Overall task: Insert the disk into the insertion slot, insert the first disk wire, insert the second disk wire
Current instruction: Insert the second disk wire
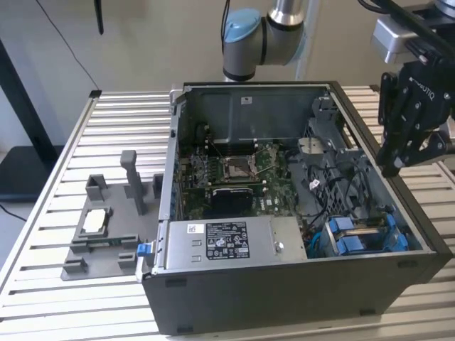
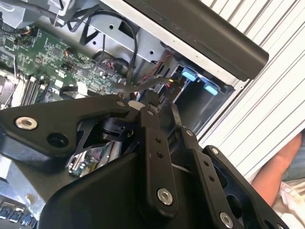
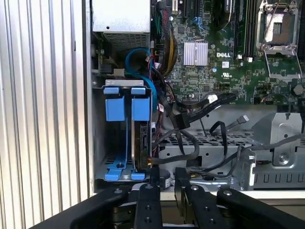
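Seemingly silver arm [image 1: 286, 13], blue joint cap [image 1: 242, 30]; black screw-studded end effector [image 1: 408, 160].

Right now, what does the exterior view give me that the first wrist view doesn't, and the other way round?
Exterior view adds: the grey fixture on the slatted table beside the case, and the arm's blue-capped joint behind it. First wrist view adds: the silver heat sink on the motherboard, and the disk itself, edge-on inside its carrier. Both share: the blue carrier sitting in the drive bay, loose black cables beside it, and the gripper above the case.
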Tool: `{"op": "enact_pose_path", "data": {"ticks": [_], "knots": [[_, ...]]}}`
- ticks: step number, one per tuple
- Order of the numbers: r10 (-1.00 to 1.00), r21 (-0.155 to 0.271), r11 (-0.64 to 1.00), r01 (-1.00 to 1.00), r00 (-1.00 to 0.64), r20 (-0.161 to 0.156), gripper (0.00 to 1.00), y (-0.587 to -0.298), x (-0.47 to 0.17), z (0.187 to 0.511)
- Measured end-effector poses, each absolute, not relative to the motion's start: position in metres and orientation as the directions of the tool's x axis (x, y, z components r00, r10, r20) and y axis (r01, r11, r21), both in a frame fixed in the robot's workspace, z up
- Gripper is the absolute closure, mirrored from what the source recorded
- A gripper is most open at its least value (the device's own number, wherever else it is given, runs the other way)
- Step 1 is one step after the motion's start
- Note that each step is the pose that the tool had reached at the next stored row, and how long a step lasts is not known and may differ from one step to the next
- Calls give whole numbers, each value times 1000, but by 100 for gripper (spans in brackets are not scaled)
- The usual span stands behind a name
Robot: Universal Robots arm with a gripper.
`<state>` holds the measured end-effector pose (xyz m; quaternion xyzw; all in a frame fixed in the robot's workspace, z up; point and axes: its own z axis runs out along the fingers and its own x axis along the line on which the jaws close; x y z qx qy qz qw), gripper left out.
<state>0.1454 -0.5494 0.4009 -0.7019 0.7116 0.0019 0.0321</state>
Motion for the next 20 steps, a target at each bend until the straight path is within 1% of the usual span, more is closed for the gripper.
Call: {"op": "enact_pose_path", "data": {"ticks": [9,20], "knots": [[-999,-42,15,-999,-13,-45,73,-539,132,401],[-1000,-43,14,-999,-13,-23,73,-532,116,400]]}}
